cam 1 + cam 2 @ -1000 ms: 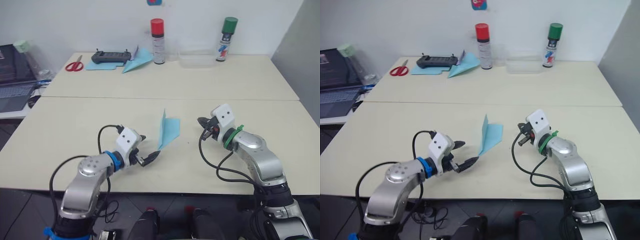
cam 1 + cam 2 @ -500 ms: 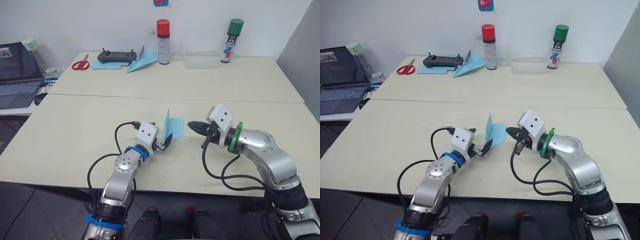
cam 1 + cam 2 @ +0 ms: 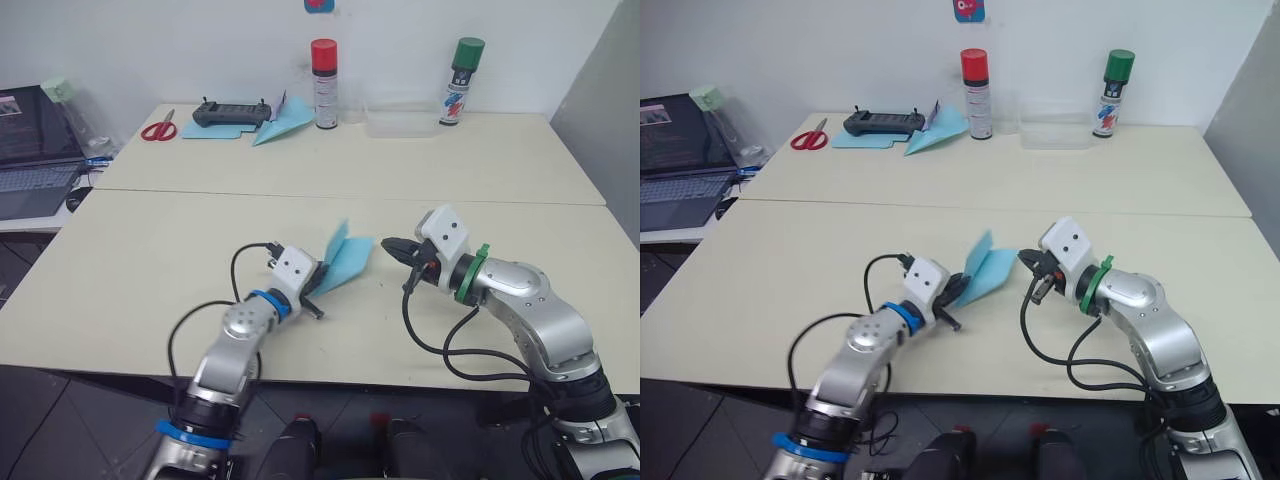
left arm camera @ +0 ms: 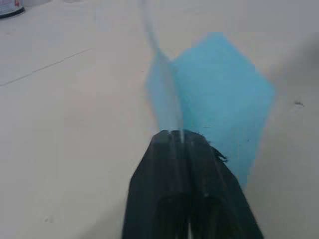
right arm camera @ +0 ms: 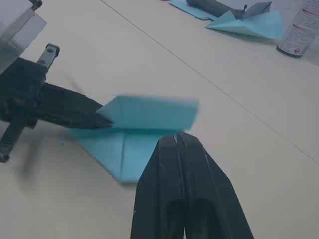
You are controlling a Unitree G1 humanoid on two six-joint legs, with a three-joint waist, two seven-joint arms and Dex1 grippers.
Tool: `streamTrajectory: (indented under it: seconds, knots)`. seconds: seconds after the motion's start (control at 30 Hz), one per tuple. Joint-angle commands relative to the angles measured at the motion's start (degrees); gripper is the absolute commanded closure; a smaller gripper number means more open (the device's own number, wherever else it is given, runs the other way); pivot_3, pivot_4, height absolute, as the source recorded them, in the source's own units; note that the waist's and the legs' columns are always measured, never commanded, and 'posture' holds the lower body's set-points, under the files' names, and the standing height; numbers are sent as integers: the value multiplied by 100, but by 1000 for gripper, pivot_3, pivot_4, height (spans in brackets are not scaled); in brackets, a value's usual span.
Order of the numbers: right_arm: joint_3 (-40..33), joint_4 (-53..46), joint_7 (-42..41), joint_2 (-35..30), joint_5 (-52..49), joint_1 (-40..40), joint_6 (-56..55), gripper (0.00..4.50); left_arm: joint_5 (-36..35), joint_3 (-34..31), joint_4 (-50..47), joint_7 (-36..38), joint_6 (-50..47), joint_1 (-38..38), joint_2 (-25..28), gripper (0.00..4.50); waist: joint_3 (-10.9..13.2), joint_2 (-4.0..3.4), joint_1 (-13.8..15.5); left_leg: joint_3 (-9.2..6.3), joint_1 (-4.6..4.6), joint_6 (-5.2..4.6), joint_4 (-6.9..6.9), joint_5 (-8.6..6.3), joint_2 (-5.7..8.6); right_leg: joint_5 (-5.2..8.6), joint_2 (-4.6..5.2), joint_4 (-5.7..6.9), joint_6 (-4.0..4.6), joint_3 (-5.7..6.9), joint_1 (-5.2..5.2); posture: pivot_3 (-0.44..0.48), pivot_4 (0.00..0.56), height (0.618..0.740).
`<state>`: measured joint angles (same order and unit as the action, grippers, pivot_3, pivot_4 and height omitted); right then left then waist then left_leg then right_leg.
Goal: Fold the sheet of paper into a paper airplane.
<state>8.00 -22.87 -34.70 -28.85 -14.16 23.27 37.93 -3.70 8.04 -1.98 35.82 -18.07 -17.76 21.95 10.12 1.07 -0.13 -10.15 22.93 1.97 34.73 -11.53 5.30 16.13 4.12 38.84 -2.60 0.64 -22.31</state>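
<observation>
The paper airplane point(image 3: 343, 262) sits near the middle of the front surface point(image 3: 150, 260), between my two arms. In the left eye view my left end effector point(image 3: 316, 296) is clamped on its near tip, fingers pressed together over the fold. Half a second ago the paper stood almost upright beside that end effector; now it leans over, one wing flat on the surface and the other raised at an angle. My right end effector point(image 3: 389, 245) has its fingers together and empty, just beside the wide end of the paper — I judge it close but not touching.

In the right eye view the same layout holds: the left arm has swung in since a second ago, when it was already right beside the paper. The second dart point(image 3: 940, 131) lies at the back of the far surface beside the red-capped can point(image 3: 975, 80), with the scissors point(image 3: 810, 136) and the green-capped can point(image 3: 1114, 79) also there.

In the left wrist view the dark fingers point(image 4: 169, 164) close on the central crease, the blue wing spreading away beyond them.

In the right wrist view my own fingers point(image 5: 167, 174) are shut with nothing between them, pointing at the paper's edge, and the left end effector's tip pinches the fold opposite.

My read — the shape is already folded, and this grip looks like a final press or a lift.
</observation>
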Motion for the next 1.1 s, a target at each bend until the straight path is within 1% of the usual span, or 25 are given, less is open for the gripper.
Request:
streamTrajectory:
  seconds: [0.03, 0.07, 0.1, 0.2, 0.3, 0.37, 0.47, 0.53, 0.6, 0.63, 0.73, 0.8, 1.03, 1.1]
  knots:
    - [-214, -227, -165, -126, -158, 82, -77, 4500, -501, -74, 477, 1665, 574, -623, 767, 4449, 2, 0, -1, 0, 2, 0, 0, 0, 0, 0, -3, -1, 0, 4, 0, 0, 150, 740]
    - [-285, -224, -245, -181, -242, 103, -63, 4500, -629, -49, 726, 2219, 800, -826, 1000, 4449, 2, -1, 0, -3, 2, 0, 0, 0, 0, 0, -3, -2, 1, 4, -1, 0, 150, 740]
    - [-345, -220, -309, -229, -306, 120, -51, 4500, -695, -7, 941, 2617, 1006, -978, 1155, 4449, 3, -2, 0, -3, 2, 0, -2, 0, 3, 0, -3, -4, 1, 2, -1, 0, 150, 740]
    - [-550, -172, -581, -479, -509, 153, -41, 4500, -837, 221, 1679, 4104, 1910, -1470, 1521, 4449, 3, -2, 6, -1, 5, 0, -2, 0, 7, -2, -2, -16, 4, 1, 1, 0, 150, 740]
    - [-741, -140, -808, -662, -797, 150, 120, 4500, -741, 438, 2526, 5087, 2854, -1993, 1571, 4449, 4, -1, 6, 0, 11, 0, -2, 0, 8, -15, -1, -29, 26, 3, 1, 0, 150, 740]
    - [-786, -112, -941, -782, -915, 115, 192, 4500, -677, 602, 3053, 5516, 3380, -2305, 1479, 4449, 5, 1, 0, 2, 12, -1, -3, -1, 6, -16, 2, -30, 26, 2, 1, 0, 150, 740]
    - [-780, -107, -1085, -911, -1012, 35, 261, 4500, -761, 995, 3652, 5668, 3993, -2685, 1304, 4449, 6, 3, -2, 1, 13, -2, -3, -1, 5, -15, 4, -30, 25, 4, 0, 0, 150, 740]
    - [-735, -162, -1068, -919, -1044, -46, 316, 4500, -520, 1294, 4257, 5668, 4578, -2917, 1099, 4449, 6, 4, -2, 0, 12, -2, -3, -1, 4, -12, 5, -29, 20, 3, 1, 0, 150, 740]
    - [-661, -218, -1014, -931, -999, -128, 301, 4500, -266, 1399, 4923, 5668, 5049, -3142, 873, 4449, 7, 6, -1, 0, 12, -2, -2, -1, 4, -7, 5, -27, 10, 3, 1, 0, 150, 740]
    - [-663, -246, -995, -932, -1006, -154, 305, 4500, -271, 1348, 5097, 5668, 5079, -3207, 755, 4449, 8, 7, -2, 1, 12, -3, 0, -1, 5, -2, 3, -26, 0, 5, 1, 0, 150, 740]
    - [-709, -327, -940, -927, -1060, -196, 374, 4500, -525, 1134, 5008, 5647, 4616, -3163, 467, 4449, 10, 9, -30, 2, 14, -3, 0, -1, 6, -1, 2, -23, -1, 2, -1, 0, 150, 740]
    - [-730, -365, -884, -925, -1048, -228, 402, 4500, -498, 1050, 4840, 5574, 4504, -3068, 397, 4449, 10, 10, -40, 0, 14, -3, 1, -1, 6, -1, -1, -22, -2, 3, -1, 0, 150, 740]
    - [-708, -463, -850, -970, -1041, -332, 428, 4500, -446, 925, 3913, 5368, 3977, -2556, 527, 4449, 10, 9, -135, -6, 11, -3, 1, -1, 5, -1, -1, -15, -2, 3, -1, 0, 150, 740]
    - [-649, -443, -875, -958, -1009, -327, 383, 4500, -419, 909, 3690, 5272, 3821, -2416, 554, 3937, 10, 9, -140, -8, 10, -3, 2, -1, 5, -1, -1, -13, -2, 3, -1, 0, 150, 740]
